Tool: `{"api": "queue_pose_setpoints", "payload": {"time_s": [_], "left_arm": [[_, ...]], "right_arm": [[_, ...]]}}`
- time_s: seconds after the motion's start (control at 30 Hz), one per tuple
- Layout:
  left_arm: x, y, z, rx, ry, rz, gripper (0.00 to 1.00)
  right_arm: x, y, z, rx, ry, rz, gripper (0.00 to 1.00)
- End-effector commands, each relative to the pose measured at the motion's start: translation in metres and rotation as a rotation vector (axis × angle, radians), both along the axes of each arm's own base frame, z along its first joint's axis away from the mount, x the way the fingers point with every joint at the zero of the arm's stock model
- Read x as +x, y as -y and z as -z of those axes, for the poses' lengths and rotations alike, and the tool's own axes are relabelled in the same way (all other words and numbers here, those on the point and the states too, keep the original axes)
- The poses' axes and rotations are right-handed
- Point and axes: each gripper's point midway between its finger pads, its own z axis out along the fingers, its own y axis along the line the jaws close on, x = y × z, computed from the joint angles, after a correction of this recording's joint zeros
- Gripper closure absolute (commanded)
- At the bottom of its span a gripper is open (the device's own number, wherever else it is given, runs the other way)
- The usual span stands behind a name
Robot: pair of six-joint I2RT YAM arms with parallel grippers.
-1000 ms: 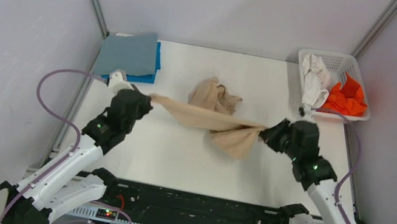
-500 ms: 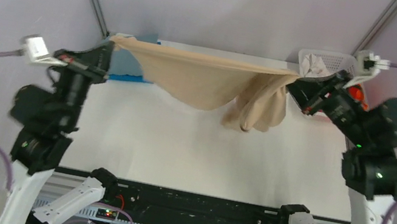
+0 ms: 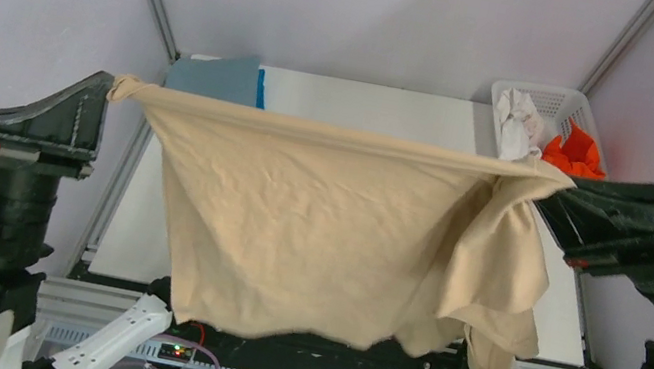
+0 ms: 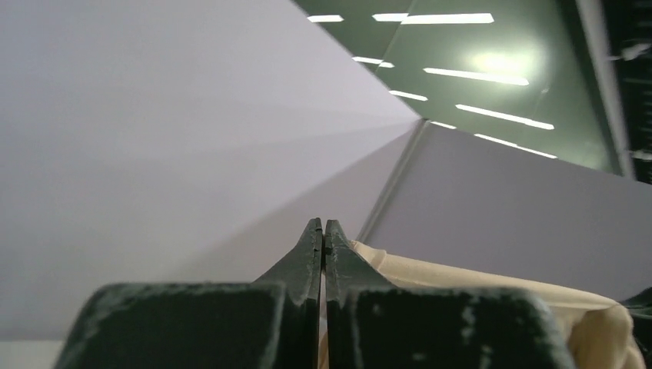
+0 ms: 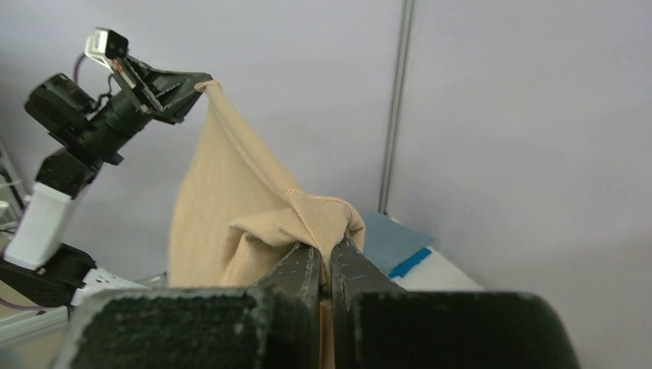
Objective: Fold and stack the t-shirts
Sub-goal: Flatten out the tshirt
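The tan t-shirt (image 3: 314,233) is held in the air above the desk (image 3: 368,100), drawn taut along its top edge between the two claws. One corner is pinched in the closed left claw (image 3: 113,88), the other in the closed right claw (image 3: 547,179). The cloth hangs as a wide, faintly creased sheet with an uneven lower hem. On the right it is bunched into thicker folds, possibly a sleeve doubled under. At the far left of the desk a grey-blue t-shirt (image 3: 214,81) lies folded on a bright blue t-shirt (image 3: 261,92). A white t-shirt (image 3: 518,117) and an orange t-shirt (image 3: 574,153) are crumpled in the basket (image 3: 562,96).
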Motion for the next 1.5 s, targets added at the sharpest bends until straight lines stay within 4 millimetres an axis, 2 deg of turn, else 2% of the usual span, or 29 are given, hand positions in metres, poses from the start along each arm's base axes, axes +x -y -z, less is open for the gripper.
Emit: {"api": "queue_pose_setpoints", "payload": {"time_s": [0.0,0.1,0.13,0.17,0.27,0.3,0.33,0.37,0.4,0.43,0.47,0.5,0.53,0.57,0.6,0.67,0.8,0.83,0.87,0.9,0.93,0.97,1.0,1.03,1.07,1.1,1.23,1.33,1.47], "left_arm": [[0.091,-0.014,0.049,0.035,-0.234,-0.275,1.00],[0.147,-0.022,0.096,0.057,-0.408,-0.438,1.00],[0.181,-0.016,0.128,0.114,-0.503,-0.489,1.00],[0.193,-0.027,0.143,0.109,-0.556,-0.581,1.00],[0.262,-0.028,0.225,0.247,-0.780,-0.753,1.00],[0.275,-0.026,0.242,0.285,-0.822,-0.770,0.95],[0.302,-0.022,0.278,0.359,-0.905,-0.792,0.88],[0.314,-0.020,0.296,0.390,-0.942,-0.798,0.73],[0.338,-0.015,0.330,0.450,-1.016,-0.805,0.61],[0.348,-0.011,0.346,0.480,-1.047,-0.797,0.43],[0.367,-0.007,0.373,0.534,-1.106,-0.798,0.35],[0.374,-0.003,0.386,0.562,-1.135,-0.786,0.16],[0.385,0.002,0.399,0.592,-1.169,-0.775,0.08],[0.391,0.008,0.411,0.610,-1.189,-0.745,0.02],[0.394,0.012,0.409,0.603,-1.185,-0.728,0.01],[0.397,0.025,0.410,0.594,-1.183,-0.649,0.00],[0.387,0.049,0.410,0.561,-1.176,-0.506,0.00],[0.380,0.055,0.411,0.551,-1.177,-0.477,0.00],[0.375,0.066,0.414,0.555,-1.180,-0.419,0.00],[0.364,0.075,0.417,0.553,-1.184,-0.377,0.00],[0.357,0.086,0.420,0.555,-1.186,-0.325,0.00],[0.342,0.100,0.423,0.558,-1.187,-0.276,0.00],[0.331,0.111,0.419,0.555,-1.172,-0.221,0.00],[0.315,0.127,0.432,0.579,-1.190,-0.174,0.00],[0.304,0.138,0.431,0.577,-1.184,-0.128,0.00],[0.286,0.155,0.445,0.612,-1.199,-0.067,0.00],[0.230,0.192,0.481,0.666,-1.246,0.079,0.00],[0.203,0.193,0.514,0.696,-1.306,0.086,0.00],[0.182,0.183,0.555,0.716,-1.378,0.081,0.00]], "right_arm": [[0.096,-0.007,0.034,-0.076,-0.132,0.087,1.00],[0.159,-0.011,0.073,-0.158,-0.189,0.128,1.00],[0.190,-0.011,0.096,-0.184,-0.247,0.144,1.00],[0.206,-0.011,0.108,-0.216,-0.248,0.151,1.00],[0.287,-0.010,0.188,-0.293,-0.411,0.135,1.00],[0.303,-0.010,0.207,-0.314,-0.442,0.125,0.99],[0.335,-0.013,0.247,-0.356,-0.508,0.097,0.97],[0.349,-0.014,0.263,-0.369,-0.533,0.091,0.93],[0.381,-0.016,0.309,-0.393,-0.633,0.088,0.90],[0.396,-0.017,0.321,-0.404,-0.671,0.095,0.77],[0.425,-0.016,0.370,-0.430,-0.784,0.121,0.53],[0.436,-0.017,0.372,-0.444,-0.819,0.135,0.41],[0.458,-0.012,0.418,-0.480,-0.919,0.186,0.21],[0.465,-0.014,0.413,-0.498,-0.927,0.212,0.13],[0.479,-0.006,0.442,-0.542,-0.976,0.284,0.04],[0.489,-0.003,0.449,-0.597,-0.967,0.386,0.01],[0.486,-0.004,0.451,-0.665,-0.876,0.593,0.01],[0.482,0.003,0.430,-0.659,-0.828,0.670,0.01],[0.474,-0.002,0.437,-0.676,-0.813,0.695,0.01],[0.466,0.005,0.416,-0.669,-0.769,0.761,0.01],[0.453,-0.004,0.429,-0.695,-0.765,0.756,0.01],[0.441,-0.001,0.412,-0.682,-0.729,0.781,0.00],[0.424,-0.009,0.432,-0.715,-0.744,0.761,0.01],[0.410,-0.009,0.417,-0.684,-0.727,0.770,0.00],[0.392,-0.013,0.437,-0.715,-0.759,0.751,0.00],[0.378,-0.011,0.425,-0.671,-0.764,0.766,0.01],[0.318,0.001,0.458,-0.663,-0.901,0.754,0.01],[0.281,0.016,0.494,-0.703,-1.008,0.735,0.01],[0.255,0.045,0.533,-0.820,-1.062,0.800,0.03]]}}
